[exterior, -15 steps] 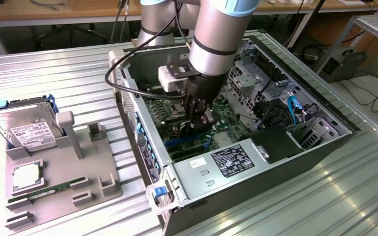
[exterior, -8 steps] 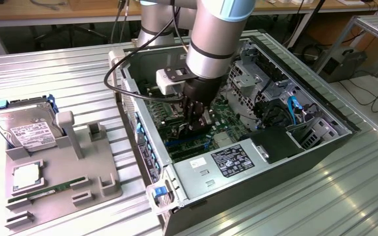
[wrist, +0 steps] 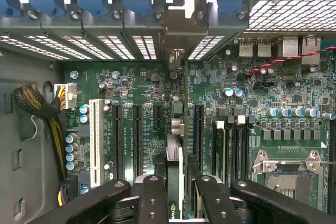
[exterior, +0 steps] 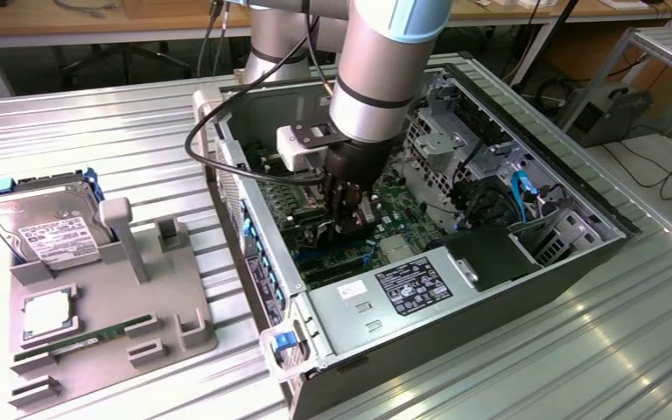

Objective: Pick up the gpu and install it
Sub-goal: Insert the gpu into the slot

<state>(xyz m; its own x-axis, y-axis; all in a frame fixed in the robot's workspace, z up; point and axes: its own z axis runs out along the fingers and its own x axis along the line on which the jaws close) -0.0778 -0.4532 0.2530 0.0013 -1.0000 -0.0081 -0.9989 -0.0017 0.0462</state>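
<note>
My hand [wrist: 175, 203] is closed on the gpu [wrist: 175, 171], held edge-on just above the motherboard [wrist: 142, 85] inside the computer case [exterior: 570, 254]. Beside the case, a hard drive [exterior: 46, 229] stands on the worktop [exterior: 80, 131].

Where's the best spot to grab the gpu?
Pinch the gpu by its two flat faces near the top edge, coming from above, as the fingers do. It is thin and stands edge-down, leaving its lower edge free over the motherboard.
</note>
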